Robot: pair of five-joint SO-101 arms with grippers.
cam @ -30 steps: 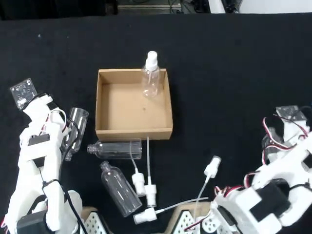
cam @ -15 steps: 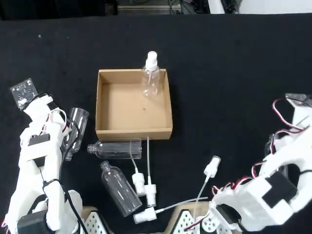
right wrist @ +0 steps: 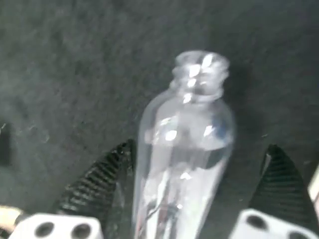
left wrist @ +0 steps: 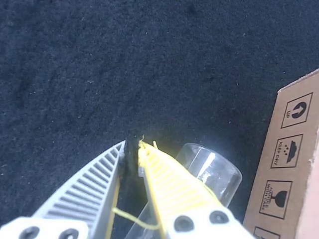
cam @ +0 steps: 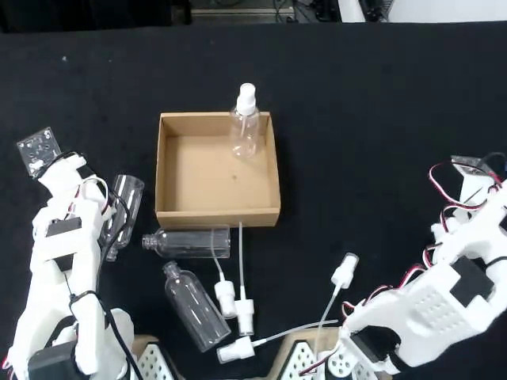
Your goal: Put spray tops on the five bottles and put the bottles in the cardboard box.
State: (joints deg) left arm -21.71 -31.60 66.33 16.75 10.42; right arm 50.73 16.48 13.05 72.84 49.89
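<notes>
My right gripper is open, its black fingers wide apart on either side of a clear uncapped bottle lying on the black cloth. My left gripper is shut with nothing between its fingers; another clear bottle lies right beside its yellow finger, left of the cardboard box. A bottle with a white spray top rests at the box's far wall. Two uncapped bottles lie in front of the box. Several spray tops lie near the front edge.
The right arm takes up the front right corner and the left arm the front left. The spray tops' long thin tubes stretch across the cloth in front of the box. The box wall stands close to my left gripper.
The right arm has swung and turned at the front right, its wrist shifting toward the table's right edge. The left arm, the bottles and the spray tops have stayed put.
</notes>
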